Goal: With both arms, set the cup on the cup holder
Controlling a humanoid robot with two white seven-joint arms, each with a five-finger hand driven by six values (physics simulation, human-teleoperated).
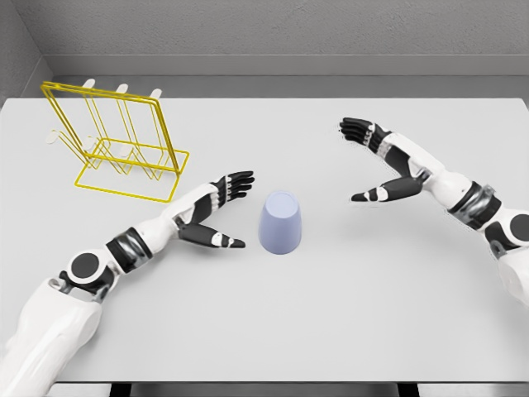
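A pale lilac cup (281, 222) stands upside down near the middle of the white table (331, 314). My left hand (225, 208) lies just left of it, fingers spread, thumb pointing toward the cup, not touching it. My right hand (369, 161) hovers farther off to the cup's right, open, palm facing left. The yellow wire cup holder (116, 142) with white pegs stands at the back left of the table.
A grey wall runs behind the table's far edge (264, 98). The table's front edge lies near the bottom of the head view.
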